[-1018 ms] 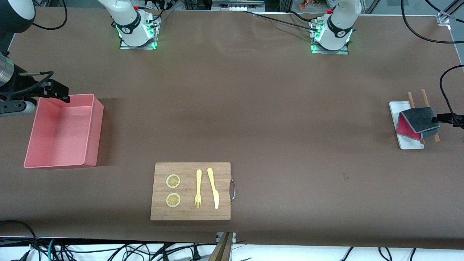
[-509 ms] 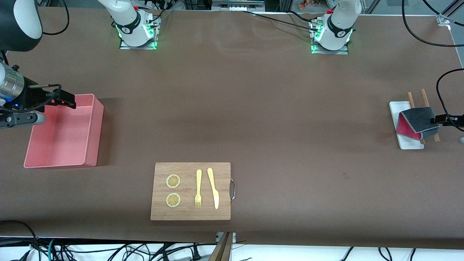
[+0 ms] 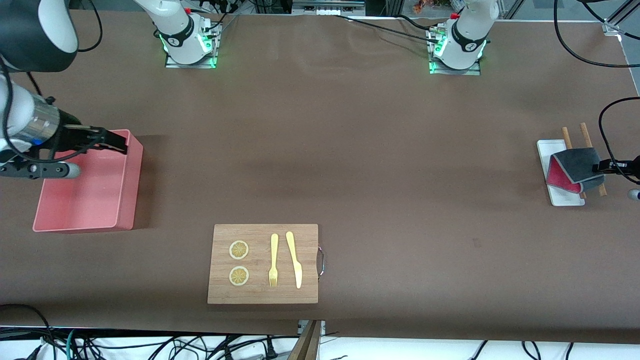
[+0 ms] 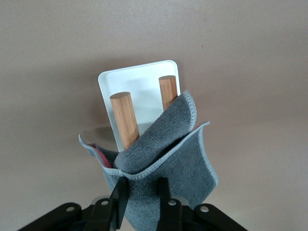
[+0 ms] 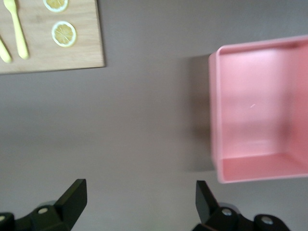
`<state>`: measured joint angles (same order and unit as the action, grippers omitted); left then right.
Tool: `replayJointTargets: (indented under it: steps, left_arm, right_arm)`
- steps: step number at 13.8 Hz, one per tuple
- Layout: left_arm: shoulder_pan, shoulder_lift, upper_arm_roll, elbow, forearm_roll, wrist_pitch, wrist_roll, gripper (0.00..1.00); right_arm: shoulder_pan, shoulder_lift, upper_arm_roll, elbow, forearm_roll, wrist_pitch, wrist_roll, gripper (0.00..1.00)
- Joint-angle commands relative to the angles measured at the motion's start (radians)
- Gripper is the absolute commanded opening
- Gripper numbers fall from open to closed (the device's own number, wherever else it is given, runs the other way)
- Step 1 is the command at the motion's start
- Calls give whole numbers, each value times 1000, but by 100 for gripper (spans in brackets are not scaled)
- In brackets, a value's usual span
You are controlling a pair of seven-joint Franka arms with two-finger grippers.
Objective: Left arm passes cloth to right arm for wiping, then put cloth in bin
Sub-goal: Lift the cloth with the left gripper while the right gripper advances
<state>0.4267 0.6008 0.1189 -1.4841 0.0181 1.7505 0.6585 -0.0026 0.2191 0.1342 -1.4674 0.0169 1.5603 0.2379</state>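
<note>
The cloth [image 3: 575,170], grey with a crimson underside, sits at the right edge of the front view, draped over two wooden dowels [image 4: 126,119] and a white tray [image 3: 553,174], with the left gripper [image 4: 142,198] closing on it. At the left edge, the right gripper [image 3: 116,143], fingers spread wide, hangs over the pink bin [image 3: 125,195].

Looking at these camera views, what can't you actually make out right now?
- Front view: most of the left gripper is cut off by the frame edge.
- Front view: part of the white tray and both wooden sticks lie under the cloth.
- Left wrist view: the cloth's red side is almost entirely folded out of sight.
- Right wrist view: the bin runs past the frame edge, and the right gripper fingertips show only partly.
</note>
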Motion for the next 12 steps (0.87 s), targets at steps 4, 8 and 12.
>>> replayJointTargets:
  steps: [4,8,12]
  left_arm:
    - [17,11,-1,30,-20,-14,38,0]
    - [14,4,-4,34,-18,-19,49,0]
    - [-51,-4,-57,103,-21,-100,15,0]
  right_arm:
    - [125,28,-2,12,121,89,447,100]
    - [194,58,-2,12,146,179,668,100]
    - [243,77,-2,12,175,234,854,100]
